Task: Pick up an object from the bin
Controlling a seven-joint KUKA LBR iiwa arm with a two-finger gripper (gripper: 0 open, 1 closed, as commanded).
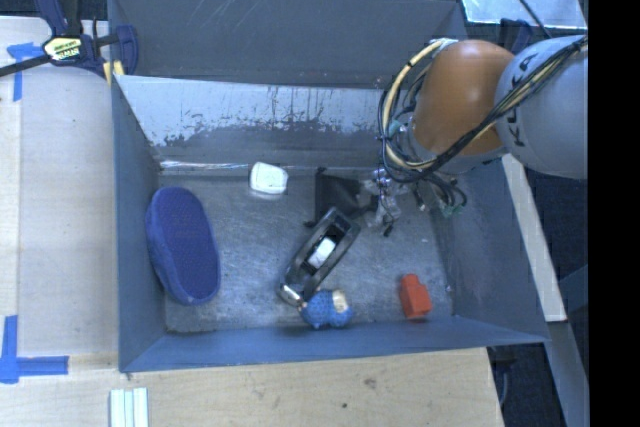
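Grey metal walls slope down to the scuffed floor of the bin (135,245), where a few loose things lie well apart. The gripper (384,203) hangs low at the right of the middle, beneath the arm's orange cover (455,95) and its looped cables. Whether the claw is spread or pressed together cannot be told from this angle.

Just left of it lies what seems to be a black tape dispenser (320,255), long and set aslant, its upper end nearest the gripper and its lower end toward the front wall. A small blue ball-like thing (325,310) sits by that lower end. An orange-red block (414,297) lies at the front right, a small white piece (268,179) near the back wall, and a blue oval pad (183,245) on the left.
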